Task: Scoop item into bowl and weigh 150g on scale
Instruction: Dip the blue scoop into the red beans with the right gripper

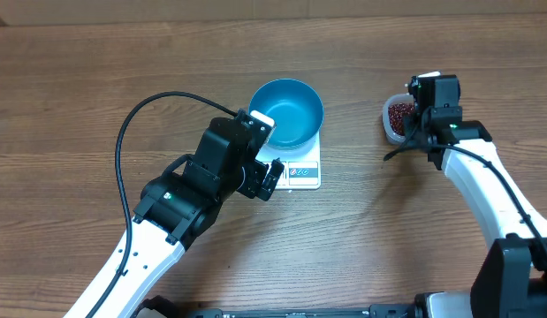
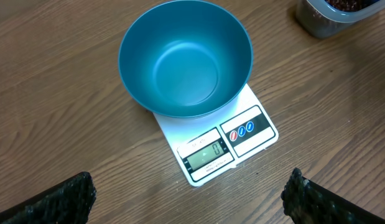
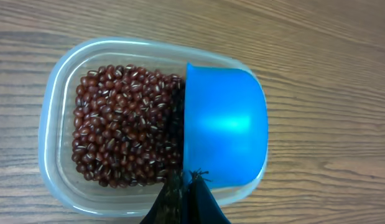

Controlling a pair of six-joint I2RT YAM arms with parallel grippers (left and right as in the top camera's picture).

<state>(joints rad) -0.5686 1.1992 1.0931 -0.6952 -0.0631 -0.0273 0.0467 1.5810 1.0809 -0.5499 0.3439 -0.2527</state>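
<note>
Apparently dipping scoop [image 3: 226,124], pinched tight in right gripper [image 3: 186,177], into beans [image 3: 117,124]; left gripper [image 2: 189,199] wide open, empty. Next: lift level toward bowl [image 1: 291,110].

surface: wooden table [image 1: 61,106], the one I work at; it fills nearly all of each of my views
wood: mid brown, with darker and paler streaks
grain: runs left to right in overhead and in my right wrist view, slanted in my left wrist view
finish: mostly matte, with a slight pale sheen at upper left of my left wrist view
top edge: paler tan strip [image 1: 361,7] along top of overhead; can't tell if wall, floor or board
light: soft, even; shadows on the wood are faint
</note>
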